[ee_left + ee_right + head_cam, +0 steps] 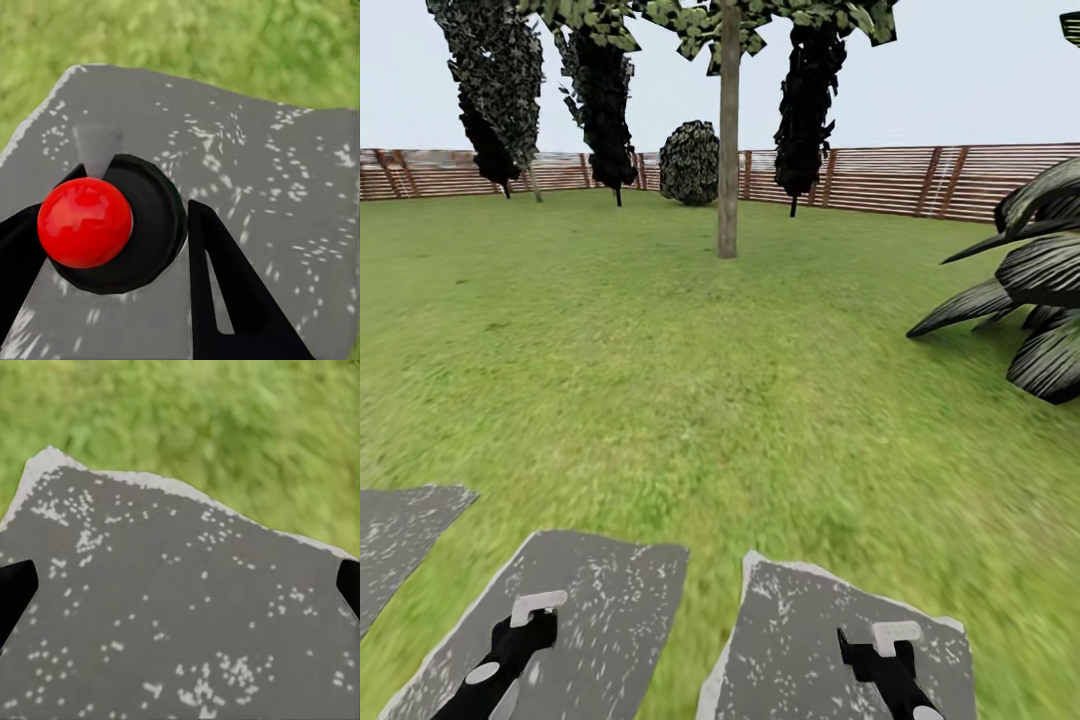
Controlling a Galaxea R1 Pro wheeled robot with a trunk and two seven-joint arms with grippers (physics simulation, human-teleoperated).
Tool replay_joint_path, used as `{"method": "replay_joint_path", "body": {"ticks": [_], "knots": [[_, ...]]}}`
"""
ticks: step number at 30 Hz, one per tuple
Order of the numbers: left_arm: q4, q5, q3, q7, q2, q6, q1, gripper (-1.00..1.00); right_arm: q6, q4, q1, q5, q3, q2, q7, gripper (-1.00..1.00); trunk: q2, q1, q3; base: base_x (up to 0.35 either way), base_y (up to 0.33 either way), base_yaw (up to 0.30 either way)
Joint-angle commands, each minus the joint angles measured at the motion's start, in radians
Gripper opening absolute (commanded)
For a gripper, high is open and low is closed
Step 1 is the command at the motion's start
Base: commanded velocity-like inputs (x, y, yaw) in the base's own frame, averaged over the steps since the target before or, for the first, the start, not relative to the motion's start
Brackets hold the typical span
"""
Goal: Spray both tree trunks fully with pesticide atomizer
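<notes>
Hanging low at the bottom left of the head view, over a grey slab [610,590]: the left gripper [525,625]. Closing, in the left wrist view, on the atomizer [85,223], with the left gripper [135,187] pressing a black finger against each side of its round black body; red ball sitting on top, speckled slab [262,172] lying beneath, grass running along the top of the frame.

Hanging at the bottom right of the head view, over a second slab [790,610]: the right gripper [880,645]. Spreading wide and released in the right wrist view, the right gripper [180,585] showing just two black tips at the frame's left and right edges, holding nothing, with slab [180,630] below and grass across the top.

Stretching from the slabs up to the fence [980,180]: the lawn [660,380]. Rising at upper centre, a bare grey-beige trunk [729,150], well apart from both grippers, with foliage spreading at the top edge. Standing along the fence, dark conifers [600,100] and a round bush [690,163]. Reaching in from the right edge, striped dark fronds [1040,290].
</notes>
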Motion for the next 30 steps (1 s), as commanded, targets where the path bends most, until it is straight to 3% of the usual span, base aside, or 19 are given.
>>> {"method": "replay_joint_path", "body": {"ticks": [1, 30], "knots": [[0.000, 0.009, -0.002, 0.001, 0.000, -0.003, 0.000, -1.00, -0.003, 0.001, -0.001, 0.003, 0.000, 0.000, 0.000, 1.00, 0.000, 0.000, 0.001, 0.337, 0.000, 0.000], [0.003, 0.008, -0.002, 0.002, 0.001, -0.003, 0.000, -1.00, -0.003, 0.001, -0.001, 0.003, 0.000, 0.000, 0.000, 1.00, 0.000, 0.000, 0.004, 0.337, 0.000, 0.000]]}}
